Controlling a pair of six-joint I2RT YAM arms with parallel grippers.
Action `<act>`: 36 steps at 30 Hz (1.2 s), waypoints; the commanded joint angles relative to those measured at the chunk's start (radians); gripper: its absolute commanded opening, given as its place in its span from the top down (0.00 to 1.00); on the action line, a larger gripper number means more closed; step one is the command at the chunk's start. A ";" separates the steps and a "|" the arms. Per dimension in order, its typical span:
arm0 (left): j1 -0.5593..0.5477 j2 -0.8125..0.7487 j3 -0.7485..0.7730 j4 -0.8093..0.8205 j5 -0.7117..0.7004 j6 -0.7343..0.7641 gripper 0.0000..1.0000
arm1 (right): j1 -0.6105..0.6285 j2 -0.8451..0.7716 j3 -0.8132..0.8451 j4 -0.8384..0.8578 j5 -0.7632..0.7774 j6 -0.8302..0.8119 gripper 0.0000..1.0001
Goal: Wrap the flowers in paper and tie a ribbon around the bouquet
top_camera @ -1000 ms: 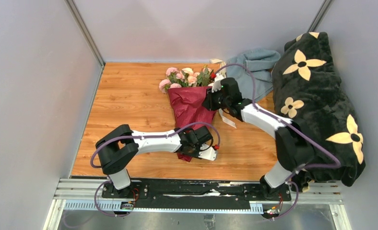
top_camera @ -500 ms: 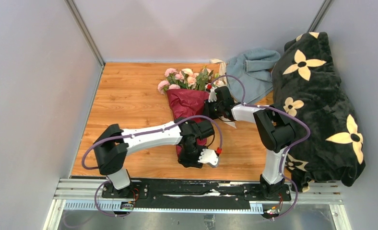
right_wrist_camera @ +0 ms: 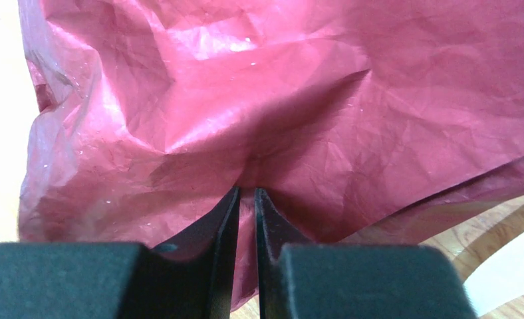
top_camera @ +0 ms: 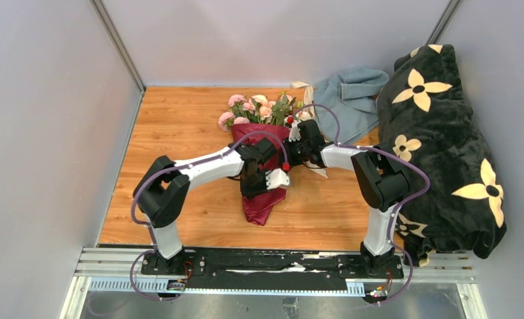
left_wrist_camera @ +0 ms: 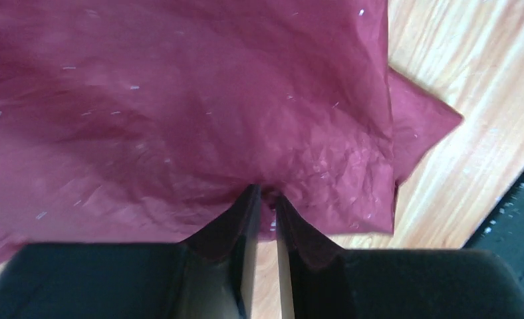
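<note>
Paper coned around flowers, lying at the middle of the table, blooms away from the bases. Left hand moves over the paper mid-cone, part open; right hand pinches the paper near the blooms. Step: wrapping, snugging the overlap. Ribbon loose beside the right arm, untied. Next, likely: one hand keeps the cone closed, the other fetches the ribbon.

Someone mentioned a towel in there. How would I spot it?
Look to the far right corner of the wooden table. Between the pink flowers and the big black blanket lies a crumpled towel. It alone is plain grey-blue; the blanket bears cream flower shapes.
</note>
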 commanded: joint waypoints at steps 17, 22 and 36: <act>-0.261 -0.095 0.006 -0.153 0.199 0.072 0.60 | -0.010 0.032 0.044 -0.093 0.015 -0.025 0.81; 0.127 -0.091 0.124 -0.155 0.270 0.107 0.41 | -0.005 0.035 0.059 -0.114 -0.003 -0.035 0.81; 0.515 0.264 0.437 -0.132 0.271 0.246 0.33 | 0.036 -0.027 0.060 -0.158 0.005 -0.085 0.80</act>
